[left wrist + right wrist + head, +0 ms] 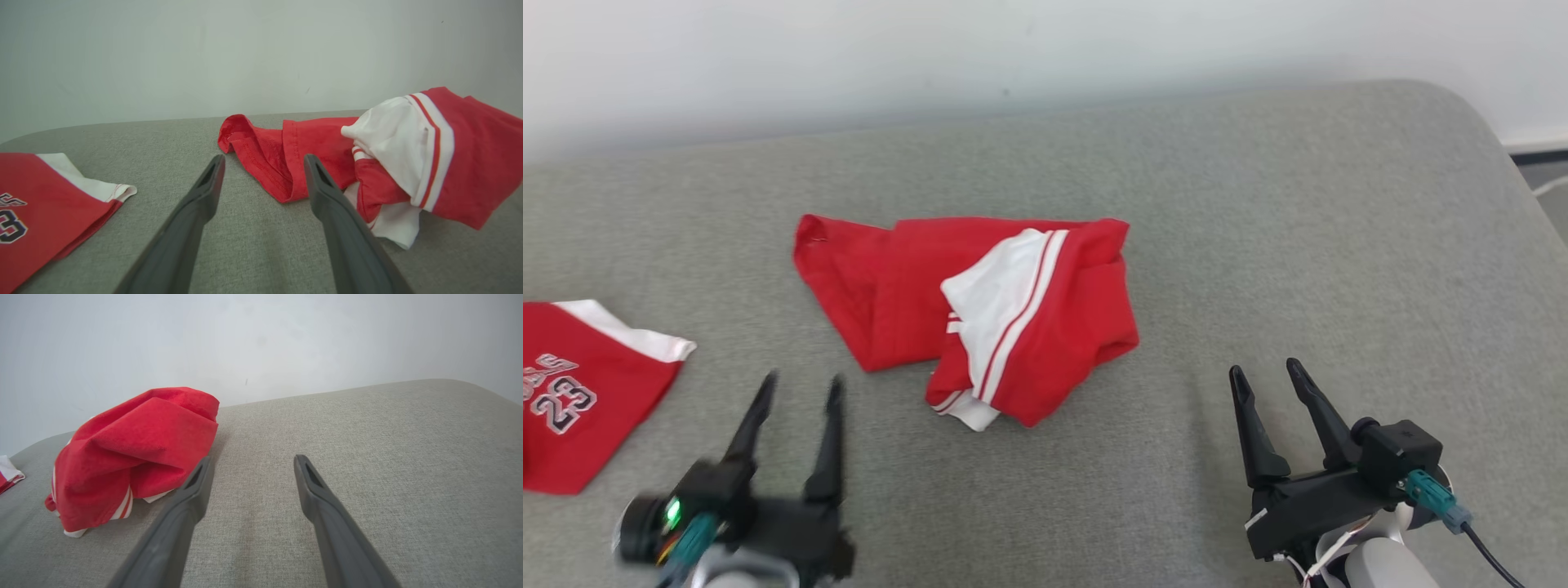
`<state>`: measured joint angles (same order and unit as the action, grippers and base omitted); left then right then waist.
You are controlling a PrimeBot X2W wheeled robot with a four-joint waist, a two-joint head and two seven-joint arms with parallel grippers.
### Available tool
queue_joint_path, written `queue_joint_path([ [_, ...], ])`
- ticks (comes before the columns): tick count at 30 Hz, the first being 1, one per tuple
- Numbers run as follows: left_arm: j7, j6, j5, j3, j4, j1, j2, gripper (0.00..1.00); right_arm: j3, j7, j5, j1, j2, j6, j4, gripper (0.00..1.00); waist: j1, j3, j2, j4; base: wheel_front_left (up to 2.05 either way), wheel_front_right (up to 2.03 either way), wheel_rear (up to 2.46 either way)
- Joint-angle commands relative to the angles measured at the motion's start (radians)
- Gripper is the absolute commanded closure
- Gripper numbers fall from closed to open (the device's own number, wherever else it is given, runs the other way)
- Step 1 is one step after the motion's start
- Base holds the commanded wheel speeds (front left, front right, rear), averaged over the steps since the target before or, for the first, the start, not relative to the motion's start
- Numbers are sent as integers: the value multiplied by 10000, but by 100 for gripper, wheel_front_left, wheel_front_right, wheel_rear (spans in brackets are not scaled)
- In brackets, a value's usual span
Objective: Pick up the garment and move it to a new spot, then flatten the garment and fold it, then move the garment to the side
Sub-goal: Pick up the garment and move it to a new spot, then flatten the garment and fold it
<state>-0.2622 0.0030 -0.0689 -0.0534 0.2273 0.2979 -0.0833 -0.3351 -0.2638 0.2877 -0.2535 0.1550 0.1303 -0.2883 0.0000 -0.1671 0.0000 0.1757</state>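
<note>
Left gripper [802, 384]: two long dark tapered fingers spread apart, nothing between them. The red garment [874, 286] lies just ahead of it and off to its right, apart from the fingertips. It sits in a crumpled, loosely folded heap of thin matte cloth with a stitched hem and a white panel edged by red stripes (the panel is turned up on top).

Right gripper [1266, 371]: fingers likewise parted and empty, with the heap ahead and to its left.

Support: grey woven upholstery [1258, 245] with a rounded far corner.

A red jersey [588, 392] with a white edge and printed "23" lies flat to the left of the left gripper.
</note>
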Motion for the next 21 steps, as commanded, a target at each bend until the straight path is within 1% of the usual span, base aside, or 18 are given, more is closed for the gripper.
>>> queue_joint_path([
  [1,-44,33,53,91,-30,-191,-17,0,-32,-7,-19,109,25,8,8,0,0,191,0,-204,0,0,0],
  [6,-44,249,211,612,-209,-1189,57,0,-97,-7,-23,261,52,8,23,0,0,474,0,-593,0,0,0],
  [12,-44,512,114,1081,-370,-2103,187,0,-167,-5,-68,509,33,8,9,0,0,919,0,-1008,0,0,0],
  [21,-44,481,165,1530,-643,-2862,290,0,-165,-7,-124,821,11,8,14,0,0,1340,0,-1458,0,0,0],
])
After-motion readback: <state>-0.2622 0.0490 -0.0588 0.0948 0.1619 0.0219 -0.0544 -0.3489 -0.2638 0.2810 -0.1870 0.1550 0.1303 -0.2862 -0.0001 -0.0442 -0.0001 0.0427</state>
